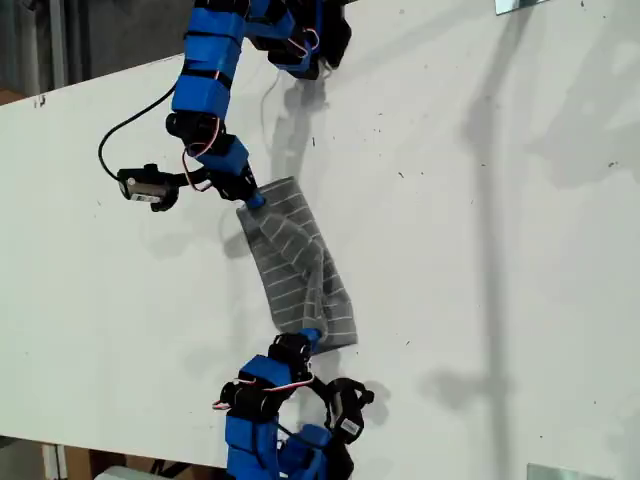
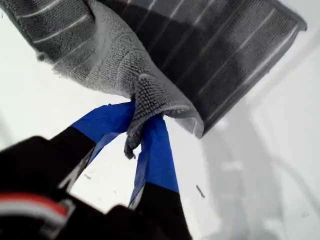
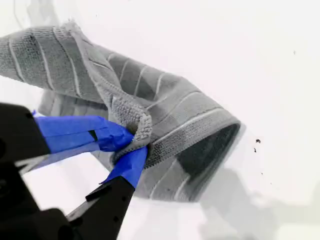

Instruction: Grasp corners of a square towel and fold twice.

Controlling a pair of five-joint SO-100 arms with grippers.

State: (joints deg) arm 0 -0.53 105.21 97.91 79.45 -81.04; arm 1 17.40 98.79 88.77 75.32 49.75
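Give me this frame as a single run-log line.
stage: mid-fold | towel: bunched, partly doubled over on table | my first gripper: shut on corner | my second gripper: shut on corner | both arms at towel's opposite ends

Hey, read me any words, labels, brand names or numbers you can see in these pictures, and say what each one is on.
No readable text in any view.
The towel carries only pale stripes, no tag or print.
My first gripper and my second gripper show plain blue tape, no lettering.
The table has only small dark specks, not characters.
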